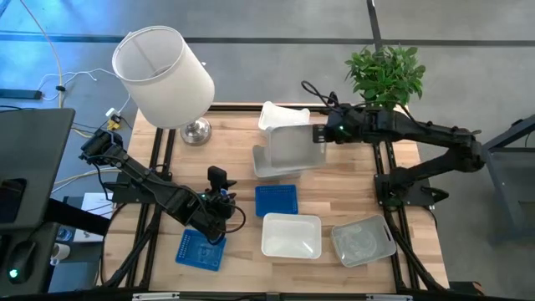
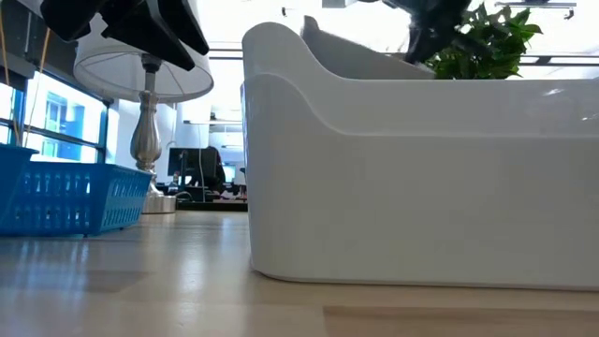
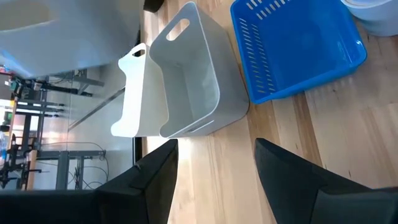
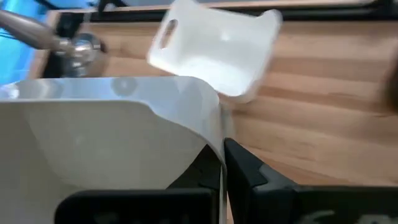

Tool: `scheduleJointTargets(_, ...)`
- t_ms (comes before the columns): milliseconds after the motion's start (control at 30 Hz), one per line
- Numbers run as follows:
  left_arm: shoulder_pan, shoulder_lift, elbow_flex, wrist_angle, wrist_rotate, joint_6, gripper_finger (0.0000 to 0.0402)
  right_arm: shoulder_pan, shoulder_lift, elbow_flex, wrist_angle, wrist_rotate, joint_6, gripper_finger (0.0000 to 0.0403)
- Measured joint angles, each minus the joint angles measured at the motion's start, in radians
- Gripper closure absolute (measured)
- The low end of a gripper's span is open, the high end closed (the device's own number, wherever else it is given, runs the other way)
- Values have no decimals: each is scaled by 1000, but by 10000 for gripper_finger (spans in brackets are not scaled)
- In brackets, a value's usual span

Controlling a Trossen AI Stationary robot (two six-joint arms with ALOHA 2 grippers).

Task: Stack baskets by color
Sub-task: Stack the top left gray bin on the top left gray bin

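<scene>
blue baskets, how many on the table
2: one blue basket at the table's middle, another at the near left edge under the left hand. More could be nested unseen.

The high view is shot down at a slant, the whole table (image 1: pixel 334 188) covered. The low view is set at tabletop level, facing the room, with a white basket (image 2: pixel 421 178) filling most of it at very close range. The left wrist view is aimed toward 1 o'clock over the table; a grey basket (image 3: pixel 193 81) and a blue basket (image 3: pixel 298 43) are caught, both shared with the high view. The right wrist view is pressed against a held grey basket (image 4: pixel 106 137).
</scene>
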Motion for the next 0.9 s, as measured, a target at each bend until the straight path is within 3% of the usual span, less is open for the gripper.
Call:
scheduleJointTargets(400, 0, 0, 0, -1, 9, 0, 204, -106, 108, 11, 66, -255, 8, 403)
scheduleJointTargets(900, 0, 0, 0, -1, 9, -1, 204, -193, 207, 11, 82, -381, -98, 403)
